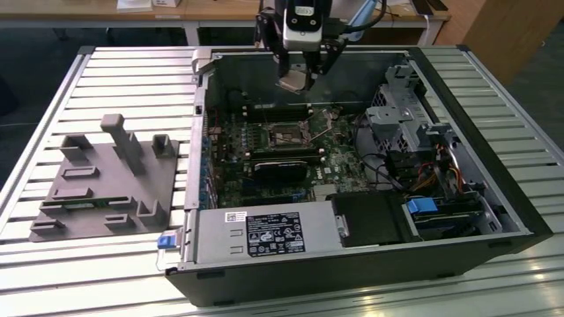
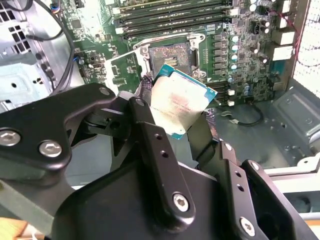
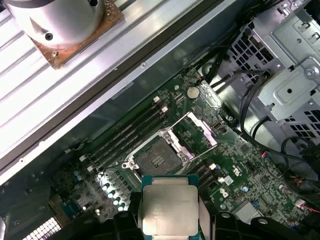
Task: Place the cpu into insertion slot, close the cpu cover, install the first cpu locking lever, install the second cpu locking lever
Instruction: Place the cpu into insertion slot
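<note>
The cpu (image 2: 182, 102) is pinched by its edges between my fingers (image 2: 150, 135), which are spread only as wide as the chip, and I hold it tilted in the air with its metal face showing, well clear of the motherboard (image 1: 255, 142). Beneath it the insertion slot (image 3: 159, 161) lies bare, dark centre exposed, and the cpu cover (image 3: 202, 128) stands swung up just beside it. My gripper (image 1: 298, 79) hangs over the open computer case (image 1: 352, 271), which rests on a slatted table (image 1: 132, 72) with a grey fixture (image 1: 105, 178) at the exterior view's left.
</note>
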Controlling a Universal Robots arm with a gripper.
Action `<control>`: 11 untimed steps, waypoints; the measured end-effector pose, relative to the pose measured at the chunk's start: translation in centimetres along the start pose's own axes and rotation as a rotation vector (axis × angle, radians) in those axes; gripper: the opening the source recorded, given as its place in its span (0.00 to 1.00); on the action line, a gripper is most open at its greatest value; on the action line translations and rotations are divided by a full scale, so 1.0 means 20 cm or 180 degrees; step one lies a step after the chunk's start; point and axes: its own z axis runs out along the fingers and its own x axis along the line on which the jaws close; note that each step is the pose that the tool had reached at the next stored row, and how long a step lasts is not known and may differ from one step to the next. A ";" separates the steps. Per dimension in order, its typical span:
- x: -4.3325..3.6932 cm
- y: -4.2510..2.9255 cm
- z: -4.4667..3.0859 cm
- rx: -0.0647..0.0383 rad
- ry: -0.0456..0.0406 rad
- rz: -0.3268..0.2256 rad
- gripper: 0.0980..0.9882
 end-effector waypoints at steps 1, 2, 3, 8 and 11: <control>0.000 0.000 0.001 -0.0001 -0.0002 0.0026 0.49; 0.000 0.000 0.002 -0.0001 -0.0004 0.0053 0.49; 0.000 0.000 0.003 -0.0002 -0.0007 0.0082 0.49; 0.001 0.001 0.007 -0.0004 -0.0019 0.0222 0.49; 0.002 0.001 0.010 -0.0006 -0.0027 0.0312 0.49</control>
